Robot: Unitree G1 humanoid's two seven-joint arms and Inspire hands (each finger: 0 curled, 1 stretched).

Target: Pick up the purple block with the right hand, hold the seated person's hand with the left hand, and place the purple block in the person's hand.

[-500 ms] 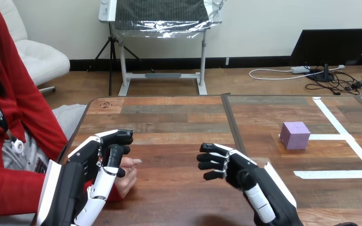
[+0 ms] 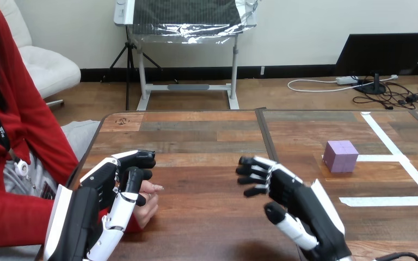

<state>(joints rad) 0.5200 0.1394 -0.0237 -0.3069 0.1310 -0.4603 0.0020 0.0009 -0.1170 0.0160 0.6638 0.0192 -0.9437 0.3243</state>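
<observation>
Head view: pale purple block (image 2: 341, 156), cubic, flat on wooden table (image 2: 207, 136).

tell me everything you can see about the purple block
The purple block is a pale purple cube with a plain, matte surface. It sits flat on one face on the right part of the wooden table, with its top and front showing. The end of a white tape strip reaches its right side. Nothing holds it: the right hand is apart from it, nearer the robot and to its left.
</observation>
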